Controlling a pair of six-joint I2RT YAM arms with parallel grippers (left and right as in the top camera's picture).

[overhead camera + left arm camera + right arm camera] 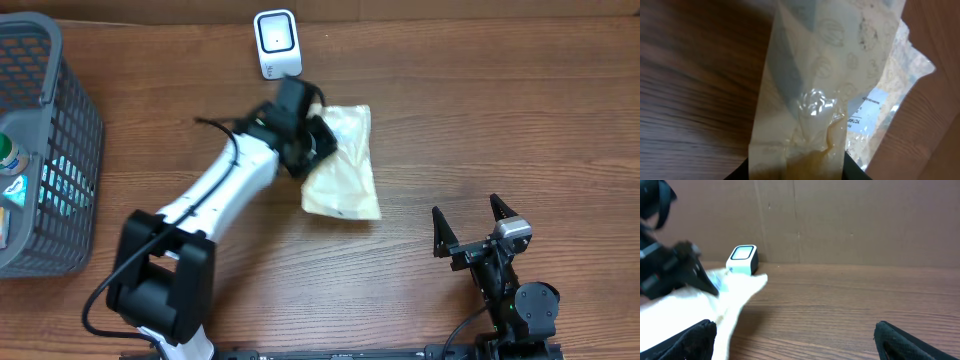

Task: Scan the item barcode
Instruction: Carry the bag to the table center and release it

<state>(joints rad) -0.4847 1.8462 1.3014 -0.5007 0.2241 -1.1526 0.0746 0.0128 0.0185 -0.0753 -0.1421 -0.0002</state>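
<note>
Overhead — scanner (276, 42) near pouch (345, 175), basket (62, 170) well apart.

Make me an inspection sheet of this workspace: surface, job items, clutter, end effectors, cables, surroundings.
Surface: wooden table, grain visible.
Job's things: cream pouch just in front of the white scanner; a printed label shows on the pouch in the left wrist view.
Clutter: grey basket at the left edge, items inside.
End effectors: left end effector shut on the pouch; right end effector open, empty.
Cables: black cable by the left arm.
Surroundings: brown wall behind the table.
</note>
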